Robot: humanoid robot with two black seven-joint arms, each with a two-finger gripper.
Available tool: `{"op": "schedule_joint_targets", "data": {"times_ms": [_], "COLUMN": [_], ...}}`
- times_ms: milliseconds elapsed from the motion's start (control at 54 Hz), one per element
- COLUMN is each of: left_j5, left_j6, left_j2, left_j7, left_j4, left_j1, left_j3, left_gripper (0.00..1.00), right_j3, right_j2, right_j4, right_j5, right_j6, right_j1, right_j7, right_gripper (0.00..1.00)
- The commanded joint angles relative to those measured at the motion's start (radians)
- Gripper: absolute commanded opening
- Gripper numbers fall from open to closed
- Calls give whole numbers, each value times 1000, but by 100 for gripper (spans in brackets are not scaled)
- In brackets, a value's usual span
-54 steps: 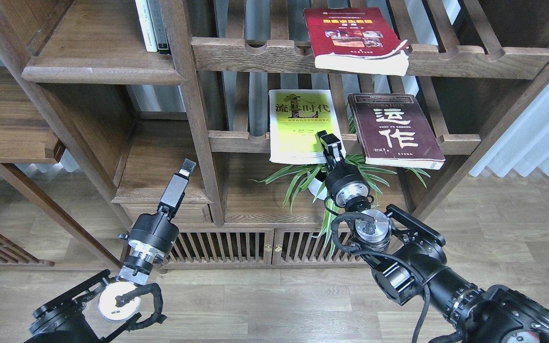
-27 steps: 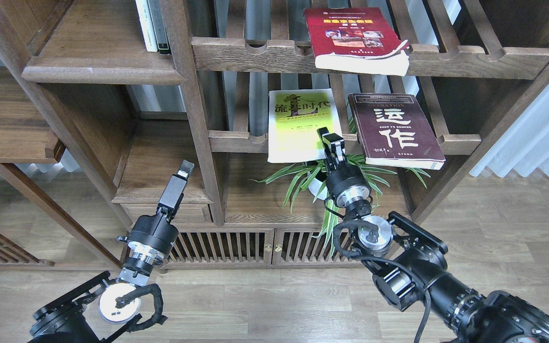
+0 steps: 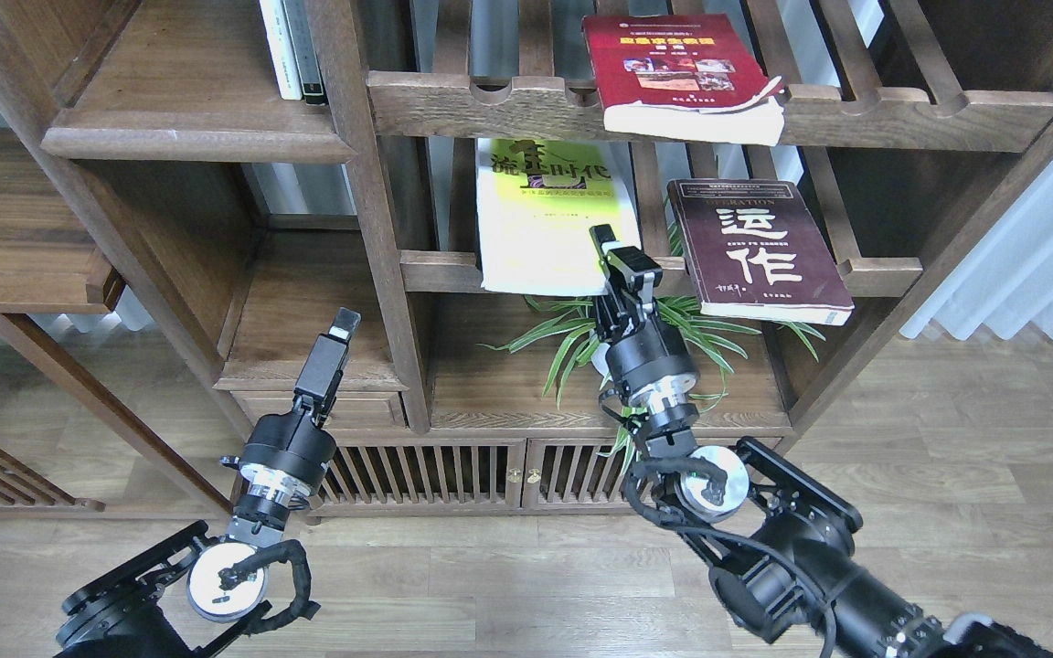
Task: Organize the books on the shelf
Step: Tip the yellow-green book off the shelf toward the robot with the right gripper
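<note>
Where the right gripper (image 3: 613, 260) meets the yellow-green book (image 3: 540, 219), its fingers overlap the book's lower right corner and appear clamped on it, though the exact contact is partly hidden by the gripper body. The book's top edge is cut off behind the upper slatted rack (image 3: 526, 105), so its title is only partly readable. Compared with half a second ago, this book has shifted toward 10 o'clock and risen, and the right arm has followed it to the left. The maroon book (image 3: 755, 247) lies unmoved on the lower slatted rack (image 3: 440, 270), at 3 o'clock from the yellow-green one and apart from it. The red book (image 3: 677, 73) rests on the upper rack at 12 o'clock, its far edge just inside the frame. The left gripper (image 3: 339, 329) hangs at 8 o'clock, holding nothing; seen edge-on, whether its fingers are parted cannot be told. It has dipped slightly. The solid shelf (image 3: 188, 142) sits at 10 o'clock, with slim volumes (image 3: 293, 55) standing at its right end, their tops out of frame.
</note>
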Motion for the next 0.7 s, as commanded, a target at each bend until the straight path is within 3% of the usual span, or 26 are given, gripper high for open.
{"op": "schedule_joint_targets", "data": {"times_ms": [0,333,481,685], "left_j5": [-68,-171,-182,-190], "left_j6": [0,0,0,0], "left_j2": [5,67,84,113], "left_j7": [0,0,0,0], "left_j4": [-34,-68,-103,-163], "left_j1": [-2,2,4,6], "left_j3": [-3,4,12,50], "left_gripper": [99,95,93,90], "right_j3": [-5,-20,-22,-80], "right_j2": [-33,-182,-193,-214], "right_j4": [47,139,161,185], "right_j5": [-1,-1,-2,-7], "right_j6": [53,60,60,60], "right_j1": [-45,-172,-215,-233], "right_j7": [-3,-54,-98,-112], "right_gripper": [2,2,2,2]}}
